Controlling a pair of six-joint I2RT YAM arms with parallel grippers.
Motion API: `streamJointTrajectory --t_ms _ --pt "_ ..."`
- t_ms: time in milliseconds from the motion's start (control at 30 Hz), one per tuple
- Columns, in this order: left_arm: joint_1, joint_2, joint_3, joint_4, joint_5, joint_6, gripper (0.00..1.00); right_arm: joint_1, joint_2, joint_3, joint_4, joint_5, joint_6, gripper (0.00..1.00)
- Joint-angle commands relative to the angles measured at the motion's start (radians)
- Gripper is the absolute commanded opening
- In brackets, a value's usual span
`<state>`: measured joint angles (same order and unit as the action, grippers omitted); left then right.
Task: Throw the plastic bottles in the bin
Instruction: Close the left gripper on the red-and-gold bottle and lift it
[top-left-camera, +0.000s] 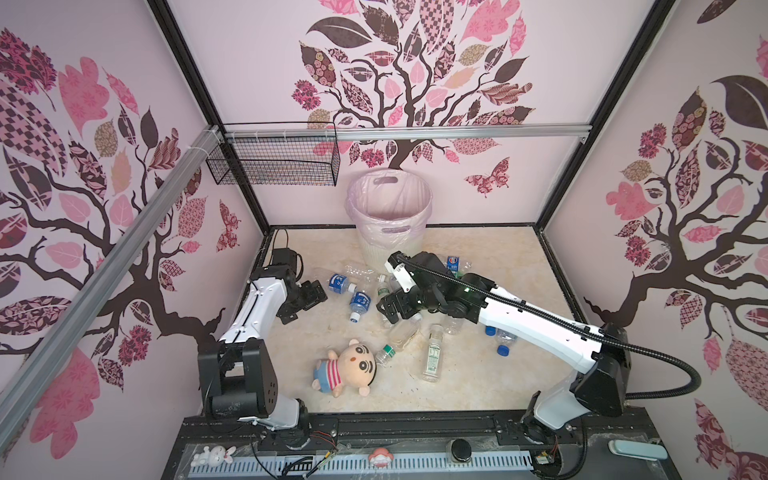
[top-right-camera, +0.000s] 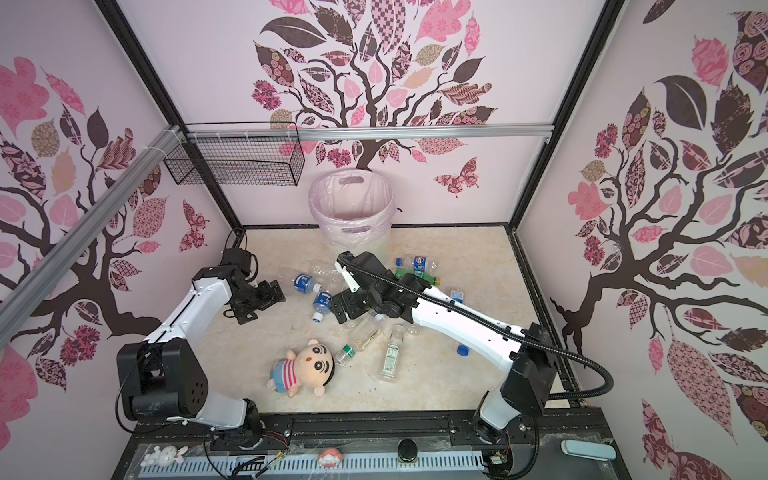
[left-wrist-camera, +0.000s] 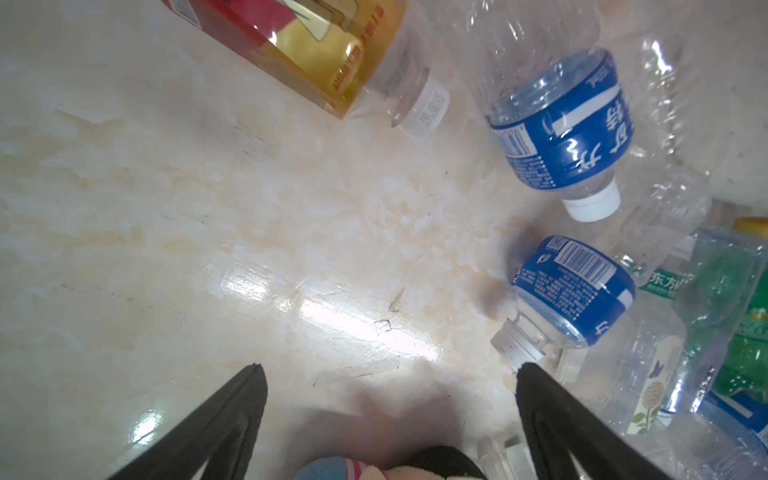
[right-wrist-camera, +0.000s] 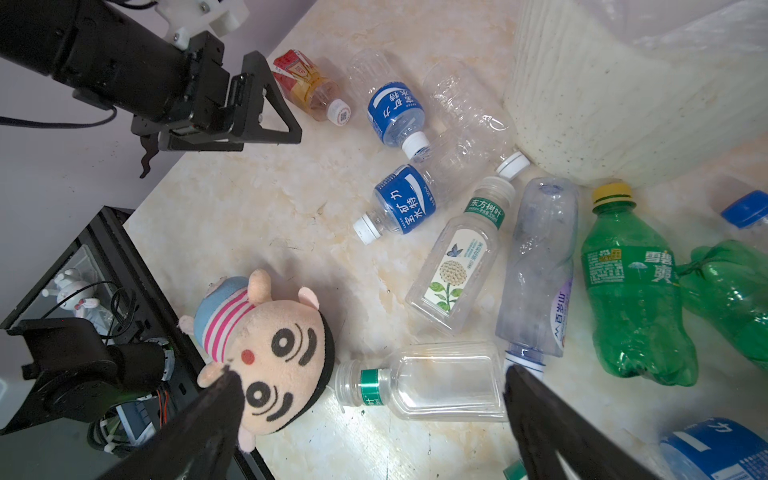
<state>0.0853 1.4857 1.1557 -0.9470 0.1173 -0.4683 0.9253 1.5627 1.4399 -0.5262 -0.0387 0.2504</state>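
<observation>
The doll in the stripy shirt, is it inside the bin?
No, the doll lies face up on the table, well apart from the bin.

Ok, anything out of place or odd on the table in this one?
Yes: a plush doll lies face up among the plastic bottles on the table, the only non-bottle there. One green bottle looks crumpled.
</observation>
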Motion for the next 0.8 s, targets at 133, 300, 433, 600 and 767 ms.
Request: streamJointTrajectory --t_ms 133,300,433,600,767 --pt "0.081 0.048 0.066 0.151 0.029 -0.252 0.97 0.000 -0.036 -0.037 -0.015 0.001 0.018 1.00" --pt "0.118 0.178 0.198 0.115 0.051 -0.357 0.97 0.000 -0.044 -0.040 -0.021 0.018 0.000 1.00" --pt "0.128 0.271 0.277 0.083 0.031 -0.440 0.97 -0.001 -0.044 -0.035 -0.022 0.040 -0.024 1.00" --pt "0.134 0.363 0.348 0.025 -0.010 -0.509 0.97 -0.002 -0.035 -0.017 -0.019 0.058 -0.049 1.00" --pt "0.145 0.430 0.389 0.026 -0.036 -0.549 0.97 -0.002 -0.014 0.001 -0.017 0.075 -0.069 1.00"
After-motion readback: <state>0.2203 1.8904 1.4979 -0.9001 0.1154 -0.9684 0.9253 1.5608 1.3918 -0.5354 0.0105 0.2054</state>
